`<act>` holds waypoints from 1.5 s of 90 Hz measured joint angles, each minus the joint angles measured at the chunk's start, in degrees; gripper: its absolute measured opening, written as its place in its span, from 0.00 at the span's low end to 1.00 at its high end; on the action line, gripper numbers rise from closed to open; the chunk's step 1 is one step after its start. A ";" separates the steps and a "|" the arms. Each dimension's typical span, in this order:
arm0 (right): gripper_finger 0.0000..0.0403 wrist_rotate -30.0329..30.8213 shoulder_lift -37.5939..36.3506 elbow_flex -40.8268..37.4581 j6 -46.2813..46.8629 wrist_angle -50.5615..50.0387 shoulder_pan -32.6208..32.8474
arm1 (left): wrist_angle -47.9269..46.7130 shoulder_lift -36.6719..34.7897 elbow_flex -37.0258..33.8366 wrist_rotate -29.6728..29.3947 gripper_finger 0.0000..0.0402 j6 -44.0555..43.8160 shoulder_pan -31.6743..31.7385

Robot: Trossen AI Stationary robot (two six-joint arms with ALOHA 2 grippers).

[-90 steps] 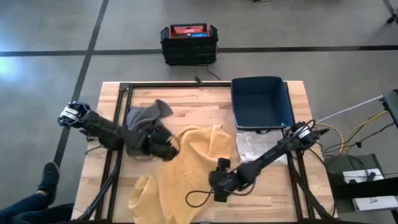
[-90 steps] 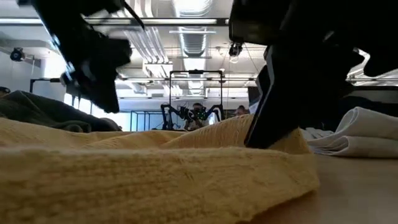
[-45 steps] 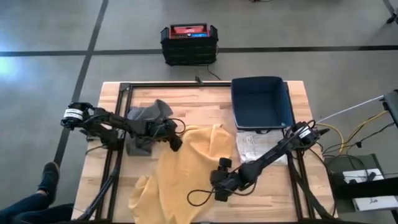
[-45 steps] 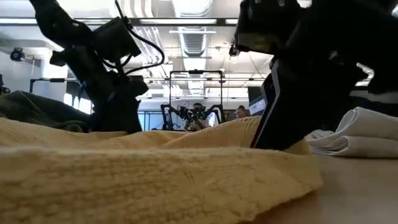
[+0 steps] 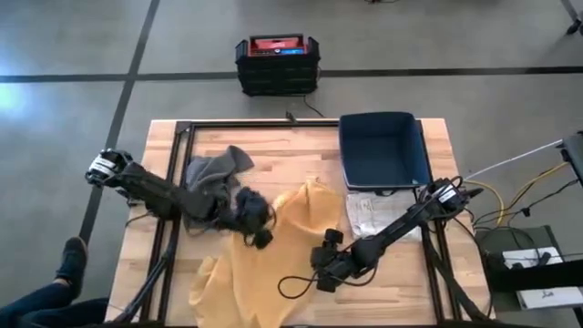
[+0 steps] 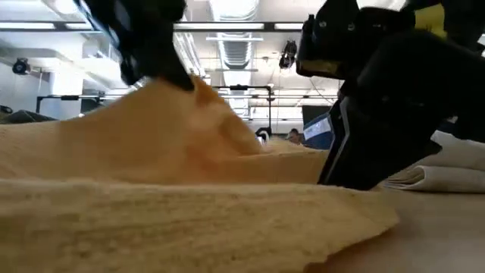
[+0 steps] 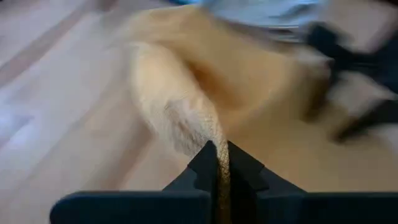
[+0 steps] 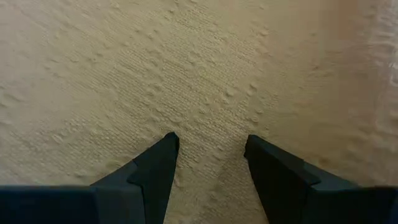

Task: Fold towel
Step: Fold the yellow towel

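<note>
Yellow towel (image 5: 291, 246) hangs pinched in the left gripper (image 5: 260, 232), while the right gripper (image 5: 321, 273), fingers parted, presses it down.

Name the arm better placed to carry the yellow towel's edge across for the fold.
Left. The left gripper is shut on the yellow terry towel, lifting an edge. The right gripper is open, jaws pressing the cloth down.

Mustard-yellow waffle-weave towel (image 5: 273, 251) looked golden throughout, with a nubbly woven pattern. Crumpled grey cloth (image 5: 211, 170) lay dull charcoal. Deep navy-blue plastic bin (image 5: 383, 150) was plain. White folded printed sheet (image 5: 366, 215) showed faint grey marks. Pale wooden table (image 5: 291, 146) was blond-grained.
</note>
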 joint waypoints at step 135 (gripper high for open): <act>0.45 -0.42 -0.02 -0.02 -0.77 -0.16 0.15 | 15.73 -0.17 -17.36 10.82 0.45 11.78 14.41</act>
